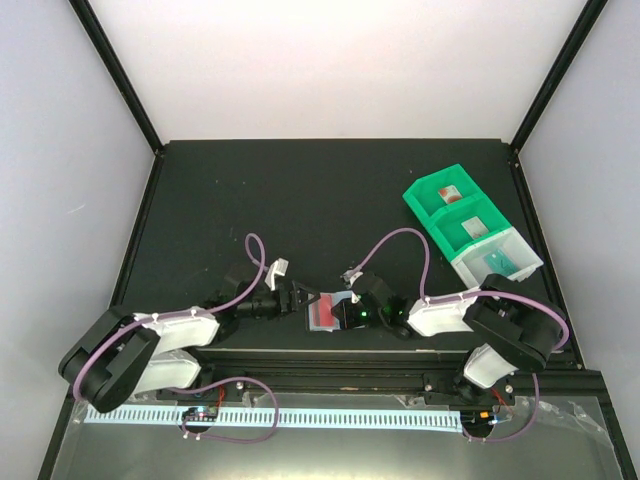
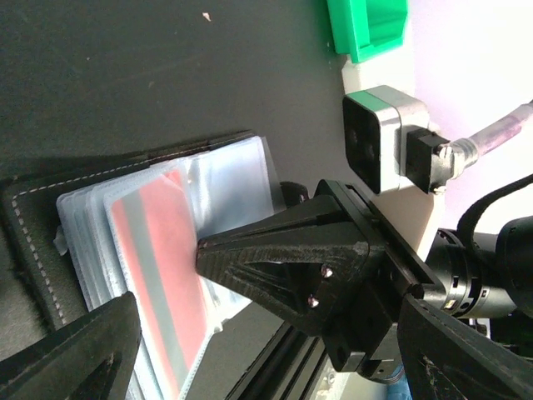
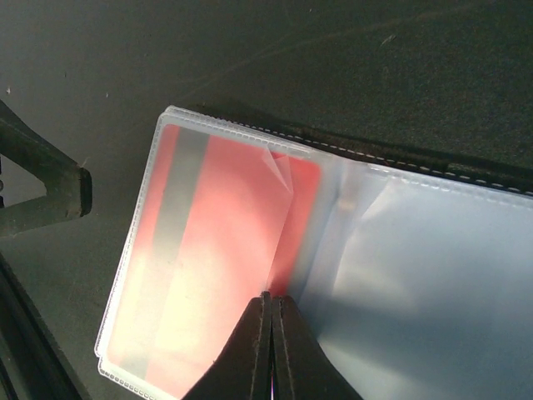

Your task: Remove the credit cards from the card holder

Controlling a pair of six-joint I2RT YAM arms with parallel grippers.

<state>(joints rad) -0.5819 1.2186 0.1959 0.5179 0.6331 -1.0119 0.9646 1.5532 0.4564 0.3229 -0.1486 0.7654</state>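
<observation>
The card holder point(image 1: 330, 301) lies open near the table's front edge, black cover point(image 3: 416, 155) underneath and clear sleeves point(image 2: 229, 175) fanned on top. A red credit card point(image 3: 221, 250) sits in the uppermost sleeve. My right gripper point(image 3: 271, 298) is shut, its tips pinched on the red credit card's edge point(image 2: 162, 242) at the sleeve opening. My left gripper point(image 1: 300, 297) stands wide open just left of the holder, its fingers point(image 2: 92, 350) holding nothing.
Green bin trays point(image 1: 455, 208) and a clear tray point(image 1: 500, 262) stand in a row at the right; the clear tray holds something teal-green point(image 1: 495, 262) and the far green one something red point(image 1: 450, 192). The table's metal front rail point(image 1: 340, 380) runs just in front of both grippers.
</observation>
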